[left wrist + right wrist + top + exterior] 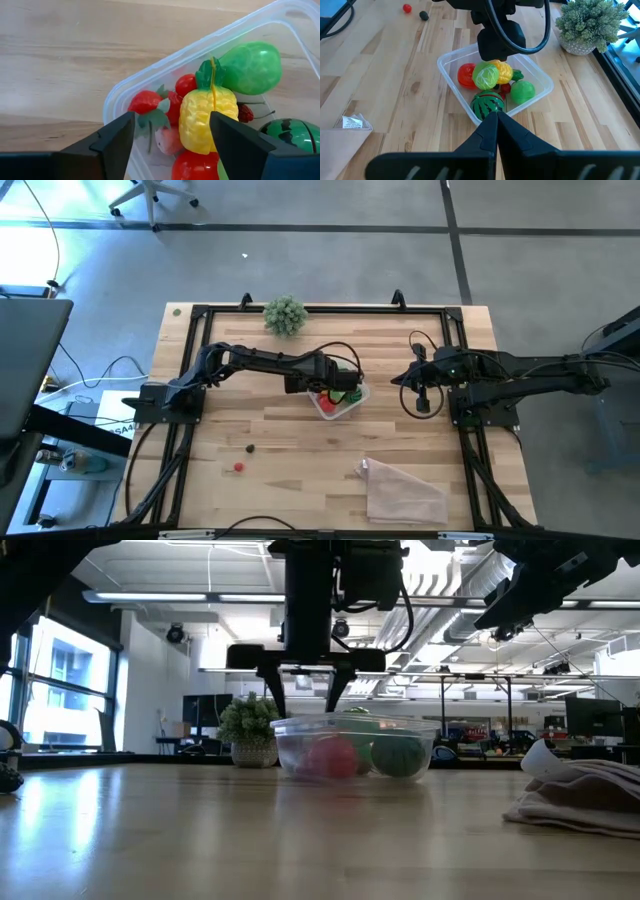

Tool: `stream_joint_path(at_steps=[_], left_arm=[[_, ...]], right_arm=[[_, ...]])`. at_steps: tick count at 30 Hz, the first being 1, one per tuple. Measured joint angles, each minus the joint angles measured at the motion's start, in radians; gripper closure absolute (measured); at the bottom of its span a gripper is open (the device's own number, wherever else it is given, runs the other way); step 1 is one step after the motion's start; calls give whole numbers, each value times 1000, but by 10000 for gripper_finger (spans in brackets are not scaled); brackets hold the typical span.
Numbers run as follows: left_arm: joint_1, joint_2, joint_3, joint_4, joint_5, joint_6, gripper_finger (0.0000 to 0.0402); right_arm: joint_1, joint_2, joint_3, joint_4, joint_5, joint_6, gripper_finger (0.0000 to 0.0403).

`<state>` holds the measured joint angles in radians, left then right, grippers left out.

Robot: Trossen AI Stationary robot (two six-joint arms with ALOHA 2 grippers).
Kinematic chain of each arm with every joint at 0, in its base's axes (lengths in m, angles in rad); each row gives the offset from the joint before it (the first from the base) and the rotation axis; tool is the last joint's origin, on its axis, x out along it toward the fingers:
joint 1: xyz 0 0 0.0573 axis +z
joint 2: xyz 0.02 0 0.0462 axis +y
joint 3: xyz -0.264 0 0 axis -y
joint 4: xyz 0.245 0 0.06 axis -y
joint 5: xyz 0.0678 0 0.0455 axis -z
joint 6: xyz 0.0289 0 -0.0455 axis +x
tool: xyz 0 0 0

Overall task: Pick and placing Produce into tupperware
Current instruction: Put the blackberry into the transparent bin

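Observation:
The tupperware [340,402] is a clear tub near the table's middle. It holds a yellow pineapple [207,117], a green pear [252,67], a striped melon [290,132], a strawberry [145,101] and other red fruits. My left gripper [172,135] hangs open just above the tub [355,745]. Its fingers stand on either side of the pineapple without touching it. A red berry [239,467] and a dark berry [251,448] lie on the wood near the left front. My right gripper [496,122] is shut and hovers to the right of the tub [447,62].
A bushy grey-green plant in a pot [285,315] stands at the far edge behind the tub. A pale pinkish cloth lies folded near the front right. A black frame [190,350] runs round the table. Bare wood lies between the tub and the berries.

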<state>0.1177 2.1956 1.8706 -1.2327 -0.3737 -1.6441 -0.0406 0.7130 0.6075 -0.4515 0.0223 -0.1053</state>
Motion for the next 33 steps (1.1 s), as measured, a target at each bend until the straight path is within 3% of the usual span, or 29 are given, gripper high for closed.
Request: stream_joint_path(at_steps=[10, 14, 18, 22, 27, 33], left_arm=[[-39, -87, 36, -109, 7, 71, 163], [-84, -137, 55, -240, 89, 137, 164], [-154, -186, 72, -350, 169, 319, 165], [-220, -271, 63, -339, 137, 519, 174], [-285, -332, 0, -339, 115, 505, 201], [-368, -415, -191, -338, 122, 381, 246]], right_arm=[[0, 0, 0, 1, 0, 0, 402], [0, 0, 0, 2, 0, 0, 402], [0, 0, 0, 0, 0, 0, 402], [0, 0, 0, 0, 0, 0, 402], [0, 1, 0, -3, 0, 0, 402], [0, 0, 0, 0, 0, 0, 402]])
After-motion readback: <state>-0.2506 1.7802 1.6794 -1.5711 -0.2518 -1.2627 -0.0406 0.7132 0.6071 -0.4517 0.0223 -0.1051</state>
